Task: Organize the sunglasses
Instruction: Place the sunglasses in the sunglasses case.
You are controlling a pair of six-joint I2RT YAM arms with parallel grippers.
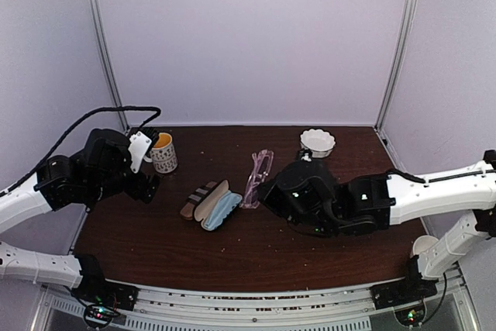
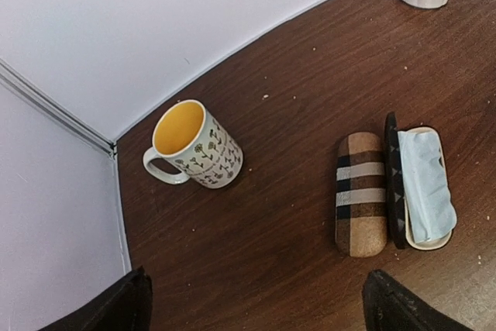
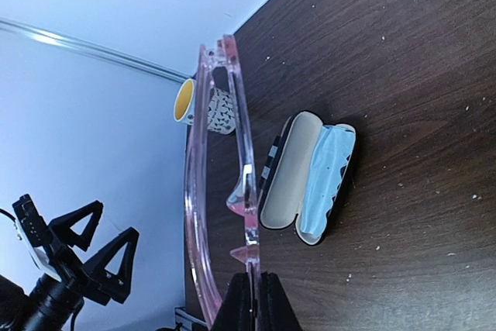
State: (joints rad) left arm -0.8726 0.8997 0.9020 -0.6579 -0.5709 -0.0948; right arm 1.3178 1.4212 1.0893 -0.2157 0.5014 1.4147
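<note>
Pink glasses (image 3: 245, 153) pinched in my right claw (image 3: 249, 292), mid-table.
Open case (image 3: 291, 168) lies just to their left, its long axis slightly skewed from theirs; my left claw (image 2: 260, 300) hangs spread, farther off.

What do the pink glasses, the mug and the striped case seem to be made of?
Pink glasses: probably plastic, translucent with glossy edges.
Mug: likely glazed ceramic, smooth, printed outside, yellow inside.
Striped case: seems cork or woven fabric, matte and speckled.
</note>
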